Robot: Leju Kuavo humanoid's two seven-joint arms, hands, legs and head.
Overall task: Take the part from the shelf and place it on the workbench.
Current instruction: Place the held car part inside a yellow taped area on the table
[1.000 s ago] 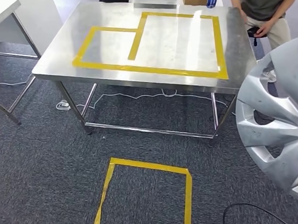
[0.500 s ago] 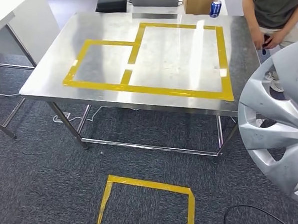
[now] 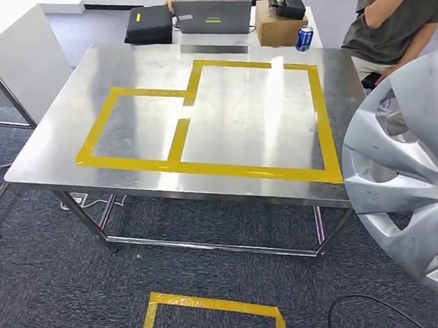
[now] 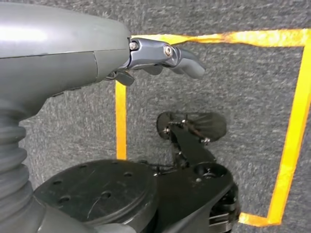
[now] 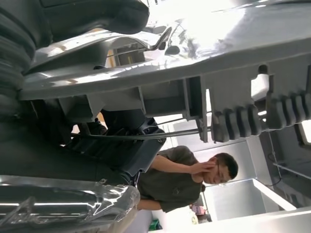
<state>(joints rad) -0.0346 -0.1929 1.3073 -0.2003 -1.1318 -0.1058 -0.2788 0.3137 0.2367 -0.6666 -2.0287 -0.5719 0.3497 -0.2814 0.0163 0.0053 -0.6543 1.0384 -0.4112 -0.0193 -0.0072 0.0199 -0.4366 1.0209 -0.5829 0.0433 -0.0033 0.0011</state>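
Right robot hand (image 5: 110,141) gripping ribbed silver hubcap (image 3: 411,176), left robot hand (image 4: 161,56) spread, brushed-steel workbench (image 3: 55,158).

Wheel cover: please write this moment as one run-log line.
phase: carrying | wheel cover: held by right hand, off workbench | left hand: holds nothing | taped zones: bare

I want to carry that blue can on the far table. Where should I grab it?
Grab the blue can around its round middle, coming from the open side away from the cardboard box. It stands upright, so its side wall is free to wrap.
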